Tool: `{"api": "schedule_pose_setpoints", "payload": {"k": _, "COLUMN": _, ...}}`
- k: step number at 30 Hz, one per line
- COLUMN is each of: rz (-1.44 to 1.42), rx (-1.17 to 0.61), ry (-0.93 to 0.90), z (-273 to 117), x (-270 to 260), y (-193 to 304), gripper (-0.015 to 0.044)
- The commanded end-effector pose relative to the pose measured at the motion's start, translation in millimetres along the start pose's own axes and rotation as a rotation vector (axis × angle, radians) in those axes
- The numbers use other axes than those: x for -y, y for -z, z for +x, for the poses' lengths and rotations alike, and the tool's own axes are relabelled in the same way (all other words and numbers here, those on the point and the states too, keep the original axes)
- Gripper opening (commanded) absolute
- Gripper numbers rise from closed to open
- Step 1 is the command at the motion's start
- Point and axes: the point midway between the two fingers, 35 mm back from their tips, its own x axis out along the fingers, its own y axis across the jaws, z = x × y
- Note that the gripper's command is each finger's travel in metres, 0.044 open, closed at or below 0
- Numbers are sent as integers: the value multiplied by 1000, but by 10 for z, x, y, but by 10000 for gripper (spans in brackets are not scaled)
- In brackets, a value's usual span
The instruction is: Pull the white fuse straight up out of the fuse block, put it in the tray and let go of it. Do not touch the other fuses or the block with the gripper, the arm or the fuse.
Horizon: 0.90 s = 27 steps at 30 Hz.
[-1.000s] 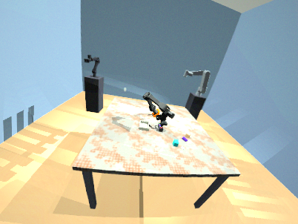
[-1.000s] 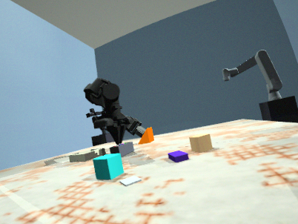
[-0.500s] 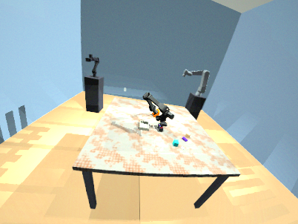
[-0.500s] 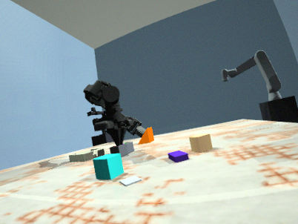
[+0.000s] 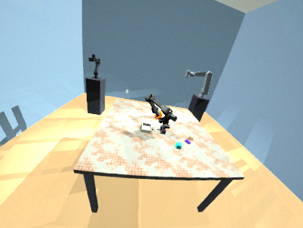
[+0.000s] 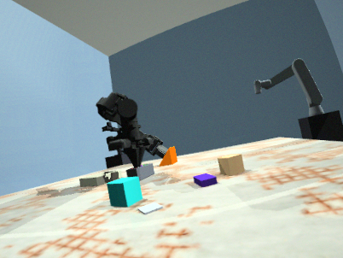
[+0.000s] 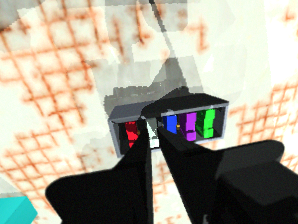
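The jaws of the gripper (image 7: 154,131) pinch the white fuse (image 7: 154,141), which sits in the fuse block (image 7: 118,131) on the table (image 7: 55,75). To the jaws' left stands the red fuse (image 7: 131,132); to their right, 3 fuses: blue (image 7: 171,123), purple (image 7: 189,125), green (image 7: 205,123).

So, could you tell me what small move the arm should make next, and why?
Probably a slow, straight lift. The gripper is shut on the white fuse, which still sits in the fuse block between the red fuse and blue fuse, so sideways drift risks contact.
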Motion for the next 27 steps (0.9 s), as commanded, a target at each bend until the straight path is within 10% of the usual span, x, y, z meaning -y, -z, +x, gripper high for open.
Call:
{"api": "schedule_pose_setpoints", "payload": {"k": 1, "rz": 0, "rx": 0, "ry": 0, "z": -18, "x": -1, "y": 0, "gripper": 0}}
{"api": "schedule_pose_setpoints", "payload": {"k": 27, "rz": -1, "rx": 0, "ry": -1, "z": -146, "x": -5, "y": 4, "gripper": 0}}
